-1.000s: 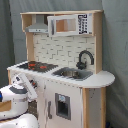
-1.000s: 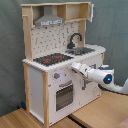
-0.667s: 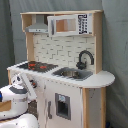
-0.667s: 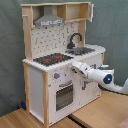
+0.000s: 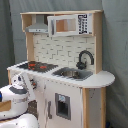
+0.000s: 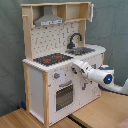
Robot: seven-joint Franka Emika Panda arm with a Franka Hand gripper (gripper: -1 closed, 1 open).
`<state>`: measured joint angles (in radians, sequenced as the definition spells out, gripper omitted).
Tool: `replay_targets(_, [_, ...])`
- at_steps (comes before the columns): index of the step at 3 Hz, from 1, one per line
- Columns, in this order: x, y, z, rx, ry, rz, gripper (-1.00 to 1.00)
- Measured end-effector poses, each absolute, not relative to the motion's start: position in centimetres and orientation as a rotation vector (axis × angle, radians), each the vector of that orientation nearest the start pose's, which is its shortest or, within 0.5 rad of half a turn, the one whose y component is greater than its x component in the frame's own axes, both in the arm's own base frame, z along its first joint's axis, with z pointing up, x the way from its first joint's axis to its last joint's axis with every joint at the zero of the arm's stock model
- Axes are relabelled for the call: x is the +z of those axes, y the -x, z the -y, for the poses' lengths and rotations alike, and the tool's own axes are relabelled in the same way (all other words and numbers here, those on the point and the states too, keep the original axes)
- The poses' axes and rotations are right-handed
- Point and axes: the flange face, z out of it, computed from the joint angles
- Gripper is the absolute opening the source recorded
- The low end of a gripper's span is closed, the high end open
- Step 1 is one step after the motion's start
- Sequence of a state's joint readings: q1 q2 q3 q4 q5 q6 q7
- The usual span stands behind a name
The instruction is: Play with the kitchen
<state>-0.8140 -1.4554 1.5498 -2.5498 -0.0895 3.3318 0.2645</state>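
In the second exterior view the gripper [image 6: 76,66] is presented at the front panel of the kitchen [image 6: 40,85], whose knobs [image 6: 56,76] are located toward 8 o'clock of it, just beside; whether the fingers are open cannot be determined.

You have a light wooden table [image 6: 100,112] under everything in the second exterior view, with a dark seam running across its top. The kitchen [image 6: 55,70] stands directly on it, its white base [image 6: 37,107] meeting the wood near the second exterior view's left.
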Motion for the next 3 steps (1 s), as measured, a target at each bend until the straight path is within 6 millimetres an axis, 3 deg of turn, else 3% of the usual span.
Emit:
replay_targets(1, [33.7, -34.5, -36.6, 1.339, -1.491, -1.095, 1.0])
replay_targets(2, [32.8, -34.4, -36.7, 1.342, -1.51, -1.097, 1.0])
replay_targets(3, [32.8, -32.6, -35.4, 1.351, -1.532, -1.066, 1.0])
